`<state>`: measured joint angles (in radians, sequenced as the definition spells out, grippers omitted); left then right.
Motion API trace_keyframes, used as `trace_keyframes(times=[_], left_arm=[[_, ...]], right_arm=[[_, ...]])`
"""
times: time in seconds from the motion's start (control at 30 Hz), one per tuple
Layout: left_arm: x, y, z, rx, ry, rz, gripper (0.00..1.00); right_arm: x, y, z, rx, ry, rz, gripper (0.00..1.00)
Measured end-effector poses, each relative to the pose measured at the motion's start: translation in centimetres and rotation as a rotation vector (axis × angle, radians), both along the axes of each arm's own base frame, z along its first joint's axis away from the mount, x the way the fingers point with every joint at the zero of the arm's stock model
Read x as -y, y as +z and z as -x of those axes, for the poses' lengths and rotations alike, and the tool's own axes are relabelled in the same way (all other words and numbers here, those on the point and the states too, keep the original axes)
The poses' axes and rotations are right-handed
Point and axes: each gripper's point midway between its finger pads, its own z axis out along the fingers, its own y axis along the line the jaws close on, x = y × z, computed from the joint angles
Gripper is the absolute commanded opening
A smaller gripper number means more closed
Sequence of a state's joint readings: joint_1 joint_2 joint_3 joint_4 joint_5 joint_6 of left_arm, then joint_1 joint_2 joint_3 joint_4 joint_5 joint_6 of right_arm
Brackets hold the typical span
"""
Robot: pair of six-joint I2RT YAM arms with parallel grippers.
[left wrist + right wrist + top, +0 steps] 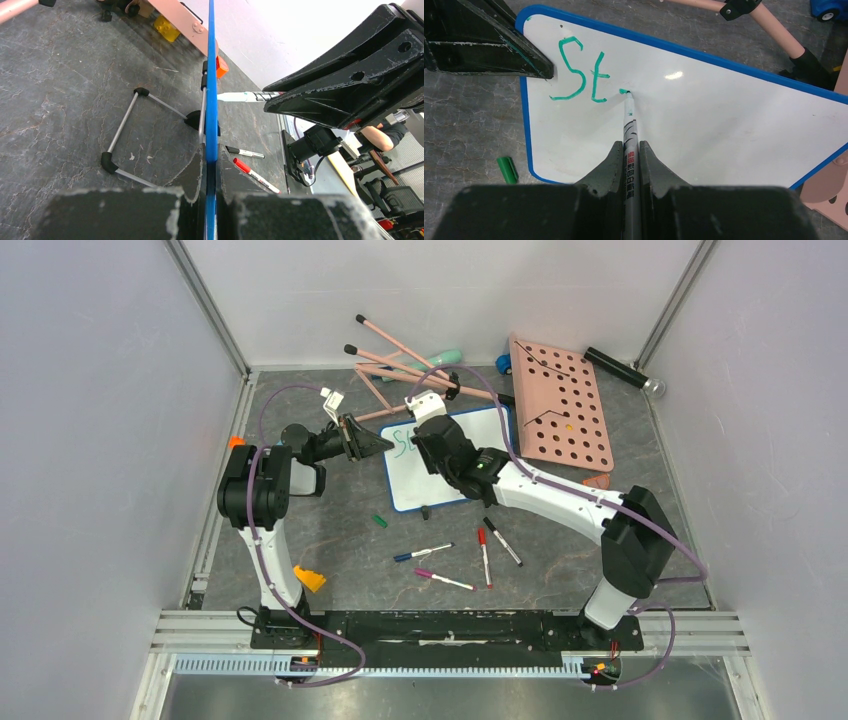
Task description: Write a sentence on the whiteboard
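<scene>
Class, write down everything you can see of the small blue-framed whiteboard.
The whiteboard is a small glossy white rectangle with a rounded blue frame. A grey wire stand with black corner pieces sits behind it on the dark table. Green letters "St" sit near one corner, a third stroke just begun. The left end effector clamps its edge by that corner; the marker held by the right end effector touches its surface.

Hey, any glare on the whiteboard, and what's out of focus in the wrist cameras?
Right wrist view: a small glare spot on the blue-framed white whiteboard, right of the green letters; the white green-tipped marker is sharp, the near body of the right gripper blurred. Left wrist view: the left gripper blurs at the bottom, the far wall is blown out white. Top view: even light.
</scene>
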<state>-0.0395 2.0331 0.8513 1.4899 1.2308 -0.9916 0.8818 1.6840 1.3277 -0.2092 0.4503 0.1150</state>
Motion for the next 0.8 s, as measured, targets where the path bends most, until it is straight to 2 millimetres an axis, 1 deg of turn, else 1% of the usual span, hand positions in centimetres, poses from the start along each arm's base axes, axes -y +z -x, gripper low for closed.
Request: trace_keyframes(times=[0.2, 0.43, 0.6, 0.8], left_arm=[[0.0, 0.0, 0.0, 0.000, 0.000, 0.000, 0.02], [0.0, 0.0, 0.0, 0.000, 0.000, 0.000, 0.02], [0.0, 0.0, 0.0, -0.001, 0.001, 0.000, 0.02], [0.0, 0.0, 0.0, -0.001, 0.000, 0.000, 0.02]], right_arm=[[0.1, 0.1, -0.1, -0.003, -0.005, -0.002, 0.00], [0.4, 1.0, -0.8, 0.005, -0.021, -0.010, 0.00], [0.0, 1.2, -1.1, 0.005, -0.014, -0.016, 0.00], [-0.7, 1.1, -0.8, -0.008, 0.023, -0.028, 0.00]])
